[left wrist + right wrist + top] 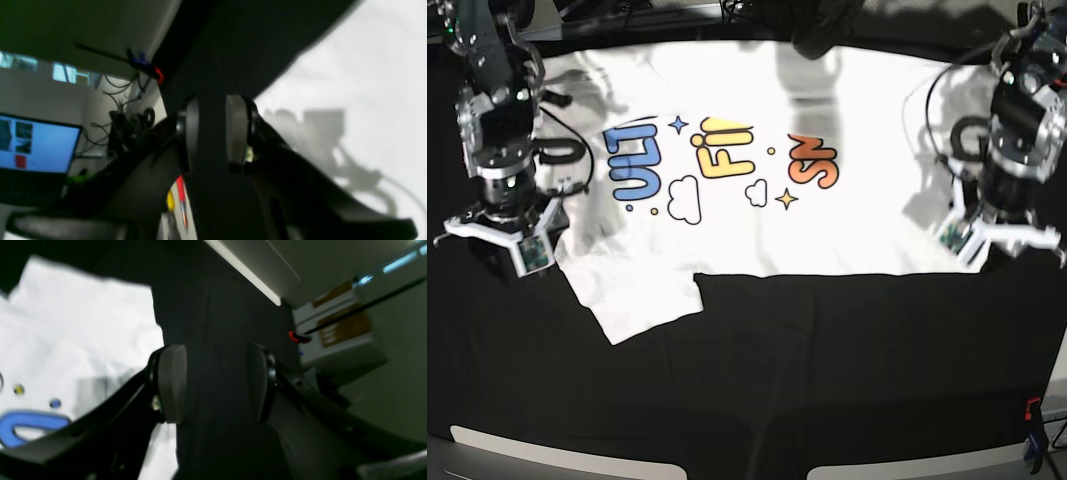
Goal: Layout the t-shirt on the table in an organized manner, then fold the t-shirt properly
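I find the t-shirt point(757, 235) print-up on the black-draped table point(777, 370), left claw point(212, 133) narrowly parted, right claw point(217, 383) wide, both empty; I should pinch matching edge points, then fold evenly without dragging.

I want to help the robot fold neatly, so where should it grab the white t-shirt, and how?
I'd try the t-shirt's long straight edge nearest the bottom of the base view, near its right end, by the left gripper. Come from the black table side, one finger above, one beneath: the shirt lies flat, so its thin edge seems easiest to pinch.
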Action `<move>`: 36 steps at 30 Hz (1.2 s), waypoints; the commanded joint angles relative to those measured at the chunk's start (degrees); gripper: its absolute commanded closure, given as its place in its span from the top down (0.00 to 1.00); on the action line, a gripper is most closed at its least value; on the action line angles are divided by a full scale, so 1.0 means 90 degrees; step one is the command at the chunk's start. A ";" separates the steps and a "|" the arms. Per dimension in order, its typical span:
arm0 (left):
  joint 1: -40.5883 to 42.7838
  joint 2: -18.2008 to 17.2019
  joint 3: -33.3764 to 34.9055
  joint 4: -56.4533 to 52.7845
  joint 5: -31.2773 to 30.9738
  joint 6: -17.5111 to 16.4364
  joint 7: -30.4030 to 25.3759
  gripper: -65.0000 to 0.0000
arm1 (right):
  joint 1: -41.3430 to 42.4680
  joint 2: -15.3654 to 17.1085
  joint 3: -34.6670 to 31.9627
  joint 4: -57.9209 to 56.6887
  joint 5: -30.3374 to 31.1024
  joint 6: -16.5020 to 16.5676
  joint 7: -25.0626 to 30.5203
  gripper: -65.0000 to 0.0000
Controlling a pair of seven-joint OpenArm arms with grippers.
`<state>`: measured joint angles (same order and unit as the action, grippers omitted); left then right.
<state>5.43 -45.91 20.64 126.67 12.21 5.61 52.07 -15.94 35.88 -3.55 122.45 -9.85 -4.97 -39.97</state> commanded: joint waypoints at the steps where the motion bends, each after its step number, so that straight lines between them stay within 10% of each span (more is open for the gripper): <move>1: -0.0260 -0.0024 -0.0051 0.0022 0.0010 0.0075 -0.0146 0.21 | 0.0148 0.0012 0.0114 0.0083 -0.0007 -0.0034 0.0141 0.44; 11: -0.1727 0.0804 -0.0051 -0.1785 -0.0563 0.0075 -0.0277 0.21 | 0.0529 -0.0753 0.0151 -0.0080 0.0665 0.0345 0.0301 0.44; 17: -0.2657 0.1115 -0.0049 -0.3082 -0.0614 0.0075 -0.0352 0.21 | 0.1076 -0.1860 0.0148 -0.0233 0.1073 0.0440 0.0389 0.44; 24: -0.3657 0.1093 -0.0051 -0.4935 -0.1583 0.0046 -0.0396 0.21 | 0.1360 -0.2382 0.0148 -0.0515 0.1450 0.2064 0.0245 0.44; 27: -0.4075 0.1093 -0.0051 -0.5921 -0.2237 -0.0012 -0.0641 0.21 | 0.1362 -0.2380 0.0151 -0.0515 0.1421 0.2159 0.0112 0.44; 36: -0.4838 0.1056 -0.0491 -0.8245 -0.4629 -0.2013 -0.1571 0.21 | 0.1362 -0.2382 0.0151 -0.0515 0.1426 0.2159 0.0129 0.44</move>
<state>-36.07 -35.16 16.75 51.62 -29.45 -12.97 39.22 -4.60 14.13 -2.46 116.95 3.05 14.61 -40.16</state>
